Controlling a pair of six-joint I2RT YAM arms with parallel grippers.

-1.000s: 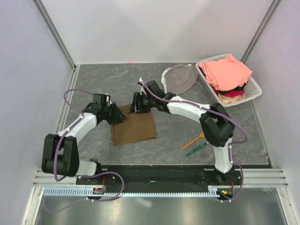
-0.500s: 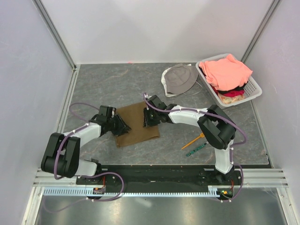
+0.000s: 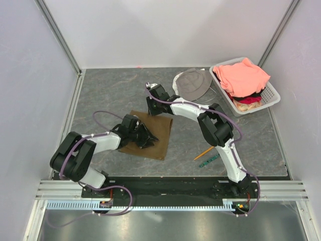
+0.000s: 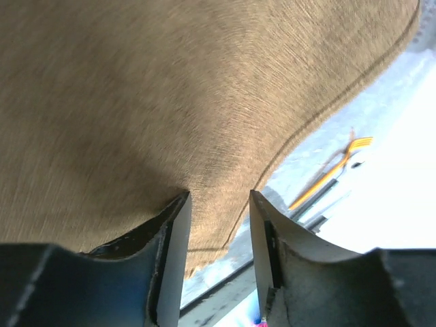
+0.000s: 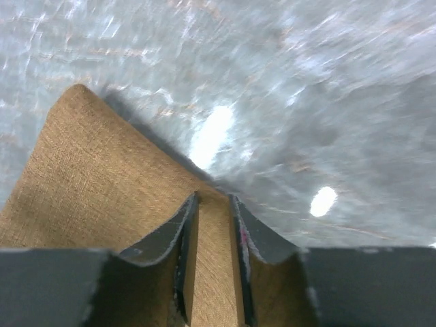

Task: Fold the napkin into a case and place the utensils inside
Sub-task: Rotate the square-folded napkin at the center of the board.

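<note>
Left arm swung inward since the earlier frame. Left pincer [image 3: 150, 138] now presses on the one brown napkin [image 3: 163, 129] at frame centre, jaws apart. Right pincer [image 3: 154, 110] is slightly open at the napkin's upper edge. Two utensils, an orange fork [image 3: 206, 151] and a green utensil [image 3: 210, 160], lie lower right on the worktop [image 3: 110, 90].

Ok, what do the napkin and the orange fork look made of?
Napkin: woven cloth, matte brown; fine weave and a stitched hem show, and it drapes. Fork: probably plastic, thin and evenly orange, though too small to be sure.
</note>
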